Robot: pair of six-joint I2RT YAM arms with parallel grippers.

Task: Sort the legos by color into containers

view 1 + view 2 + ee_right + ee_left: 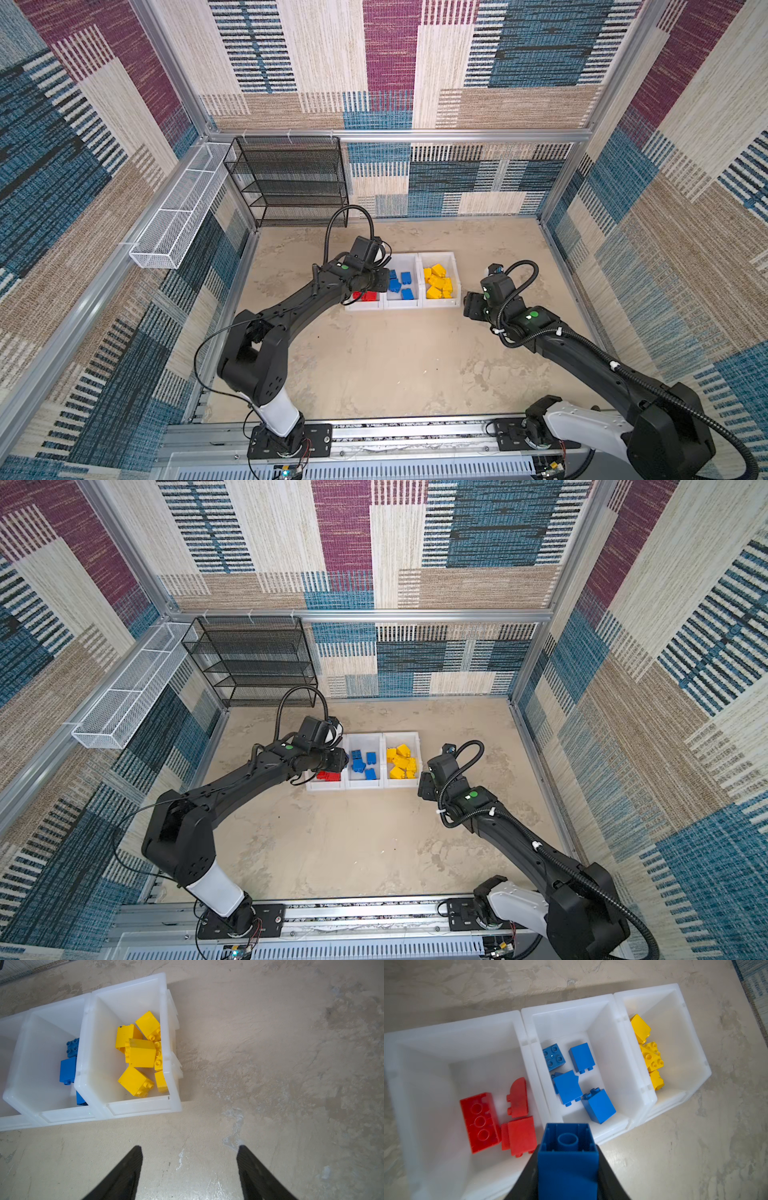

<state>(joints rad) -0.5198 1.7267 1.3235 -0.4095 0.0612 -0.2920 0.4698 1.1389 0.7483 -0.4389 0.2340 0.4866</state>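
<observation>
Left gripper (568,1147): clenched on a blue plastic lego brick (568,1167), one black finger on each side face; the brick's long axis runs along the fingers, and its hollow underside, with the round inner tube showing, points outward past the fingertips toward the bins. In both top views this gripper hangs over the divide between the left-hand and middle bins; in the left wrist view the held brick overlaps their front rims.

Three white translucent plastic bins stand in a row, walls touching, on the mottled beige table (291,1064); the left-hand bin (456,1022) holds three red bricks (479,1122); the middle bin (564,1003) holds loose blue bricks (598,1105), one studs-up, the others lying on their sides; the right-hand bin (128,987) holds a heap of yellow bricks (141,1053), piled against its outer wall.

Right gripper (189,1151): released, fingers spread with nothing between them; it stands over bare table just beside the front corner of the yellow bin.
</observation>
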